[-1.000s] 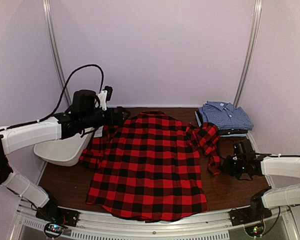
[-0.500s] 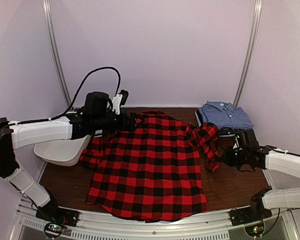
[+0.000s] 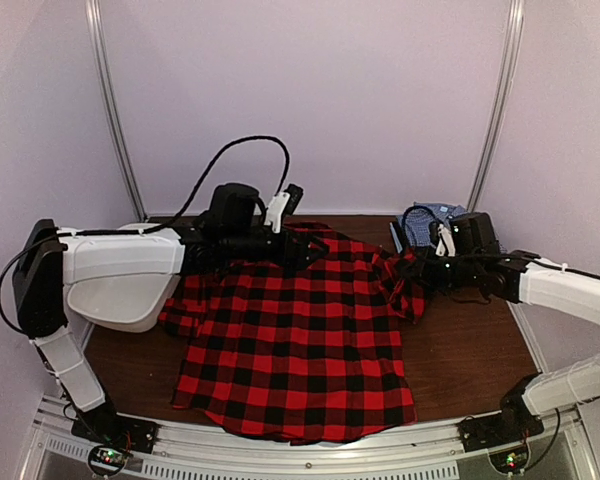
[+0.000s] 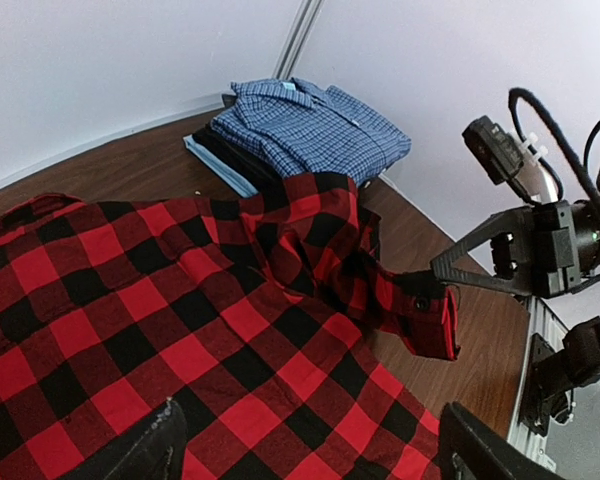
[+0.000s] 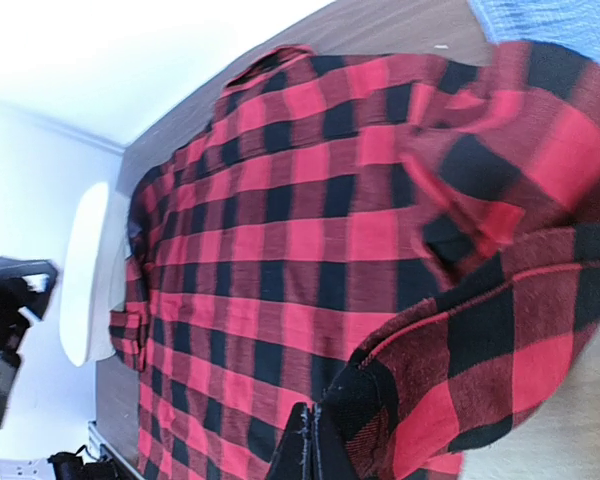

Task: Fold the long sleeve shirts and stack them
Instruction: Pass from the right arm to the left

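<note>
right sleeve pinched, left jaws wide over the collar

at the far left a white tub (image 3: 120, 300) sits at the left edge of the table (image 3: 480, 370). next, the left gripper (image 3: 312, 250) hovers over the collar end of the red-and-black plaid shirt (image 3: 300, 340). its fingers (image 4: 160, 450) stand far apart with nothing between them. the shirt lies spread across the middle of the table, collar toward the back wall and hem at the near edge, reaching left to just beside the tub. on its right side the sleeve (image 4: 380, 280) is lifted off the wood and drawn in over the shirt's body. the right gripper (image 3: 420, 272) is clamped tight on its cuff. in the back right corner the blue-and-white check shirt (image 4: 310, 125) lies folded, collar up, on a darker folded layer. in the top view the right arm partly hides it.
</note>
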Controlling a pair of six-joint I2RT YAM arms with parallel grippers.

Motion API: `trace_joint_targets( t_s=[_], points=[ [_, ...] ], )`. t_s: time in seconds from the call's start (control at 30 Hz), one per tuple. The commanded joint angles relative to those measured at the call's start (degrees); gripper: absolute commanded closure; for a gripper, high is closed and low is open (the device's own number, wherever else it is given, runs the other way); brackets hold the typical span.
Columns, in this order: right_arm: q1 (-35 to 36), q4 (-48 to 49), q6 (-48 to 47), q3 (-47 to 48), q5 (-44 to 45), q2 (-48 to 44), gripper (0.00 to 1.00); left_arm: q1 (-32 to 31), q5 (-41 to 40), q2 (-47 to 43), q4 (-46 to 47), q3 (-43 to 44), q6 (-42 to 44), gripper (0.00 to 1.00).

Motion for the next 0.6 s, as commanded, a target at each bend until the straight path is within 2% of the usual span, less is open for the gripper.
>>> trace_joint_targets(
  t_s=[0.0,0.27,0.57],
  points=[
    [3.86,7.46,1.38,5.07,-1.17,6.45,1.0,-0.87,2.8,3.01,1.35,2.08,0.06,0.12],
    [9.04,14.56,3.16,12.07,-1.24,18.57,1.0,-3.26,0.96,9.32,-2.28,6.19,2.03,0.16],
    [11.23,15.63,4.0,17.04,-0.56,23.83,1.0,-4.59,-0.76,13.92,-3.49,8.99,1.96,0.2]
  ],
)
